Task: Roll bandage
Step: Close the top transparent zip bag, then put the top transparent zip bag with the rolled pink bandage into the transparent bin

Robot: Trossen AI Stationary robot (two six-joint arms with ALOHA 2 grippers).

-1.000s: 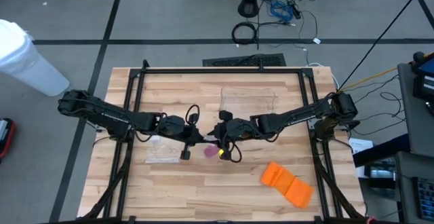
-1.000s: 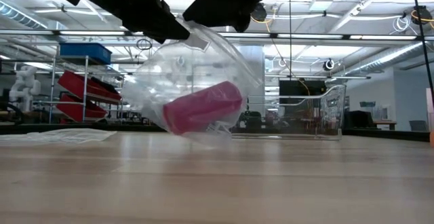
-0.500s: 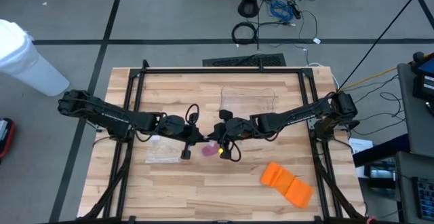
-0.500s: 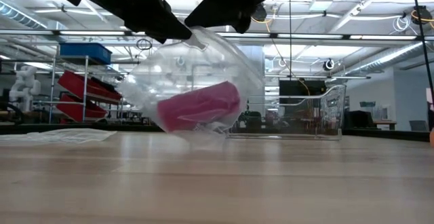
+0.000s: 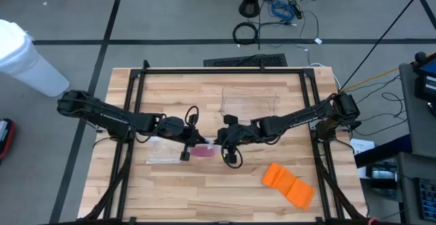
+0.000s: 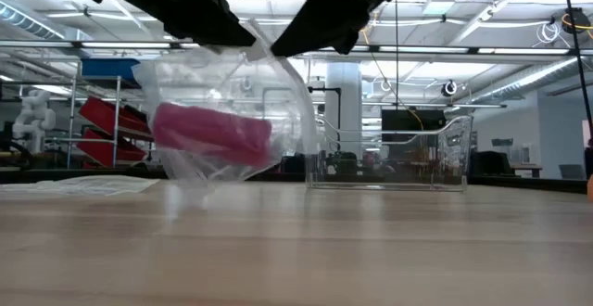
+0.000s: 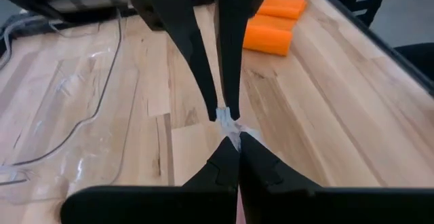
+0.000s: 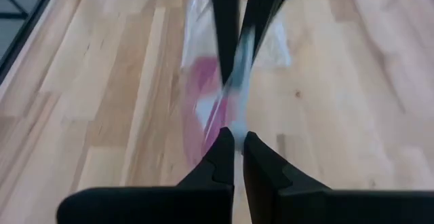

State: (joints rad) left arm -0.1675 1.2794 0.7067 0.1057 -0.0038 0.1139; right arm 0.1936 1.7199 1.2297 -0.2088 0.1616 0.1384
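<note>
A clear plastic bag (image 6: pixel 222 121) with a pink bandage roll (image 6: pixel 211 133) inside hangs at the table's middle between my two grippers. The roll also shows in the high view (image 5: pixel 202 151) and through the bag in the right wrist view (image 8: pixel 207 108). My left gripper (image 5: pixel 203 144) comes from the table's left and my right gripper (image 5: pixel 219 143) from its right. They meet tip to tip, and both are shut on the bag's top. My left gripper pinches the bag's top edge (image 7: pixel 230 126) between its two fingertips, slanting down from the table's left. The bag hangs below the fingers with the roll lying in its bottom, toward the left side. My right gripper pinches the same top edge (image 8: pixel 237 123) between its fingertips, slanting down from the table's right, right against the left gripper's tips. The film below is drawn into a narrow crease.
A clear open box (image 5: pixel 250 100) stands toward the far edge, and shows in the low view (image 6: pixel 389 162). A flat clear plastic sheet (image 5: pixel 162 154) lies on the table to the left of the bag. An orange folded thing (image 5: pixel 289 183) lies near the right front.
The hanging bag has swung toward the table's left, and the pink roll has gone from the bag's right side to its left, tipping the other way. My left gripper has stayed shut on the bag's top, and my right gripper has closed on it.
</note>
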